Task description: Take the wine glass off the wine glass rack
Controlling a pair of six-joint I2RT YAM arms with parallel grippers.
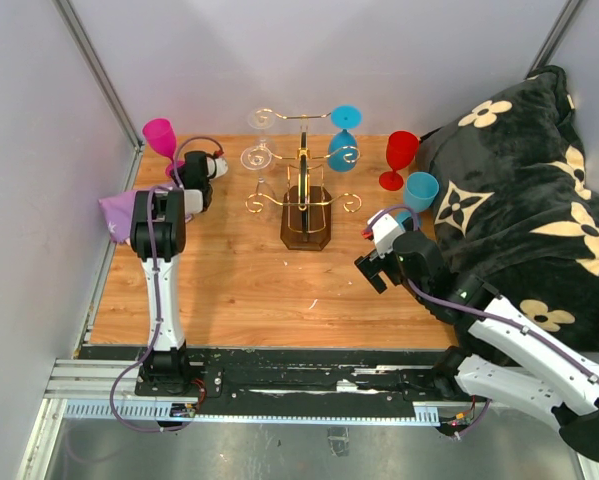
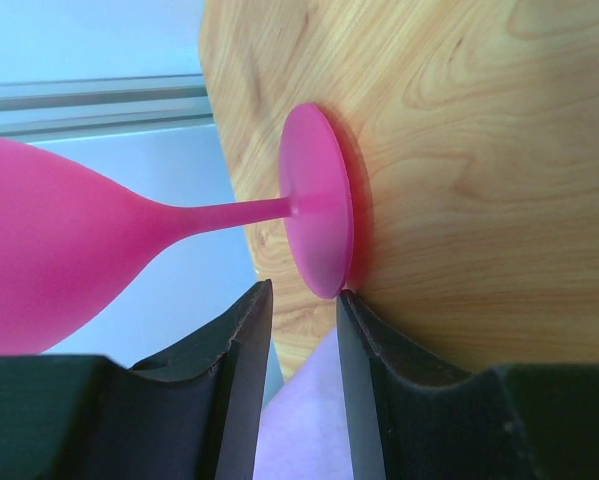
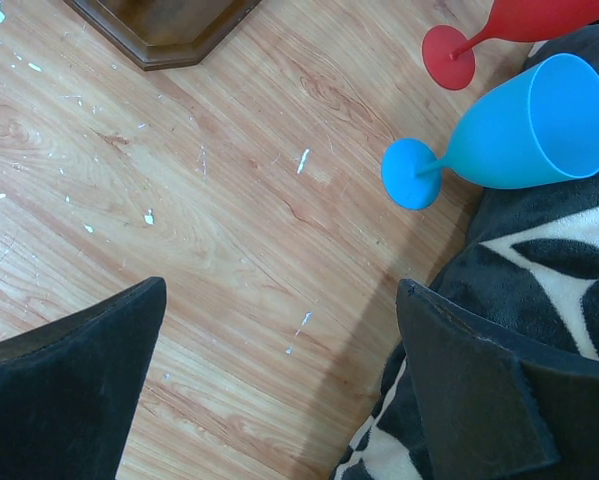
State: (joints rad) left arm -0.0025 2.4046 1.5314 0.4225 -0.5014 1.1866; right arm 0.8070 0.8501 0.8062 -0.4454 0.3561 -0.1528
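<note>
**A:** Two on the gold wire rack (image 1: 304,195) with the dark wooden base?
**B:** No, three. Two clear wine glasses (image 1: 257,155) and a blue plastic wine glass (image 1: 344,140) hang well right of my left gripper (image 2: 301,300). It's half-spread and empty, with a pink plastic wine glass (image 2: 314,205) standing just ahead. My right gripper (image 3: 281,288) gapes wide.

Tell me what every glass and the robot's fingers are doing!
rack: upright.
clear glasses: hanging on rack.
bright blue glass: hanging on rack.
pink glass: standing on table, not held.
red glass: standing.
pale blue glass: standing.
left fingers: slightly apart, empty.
right fingers: wide open, empty.
</note>
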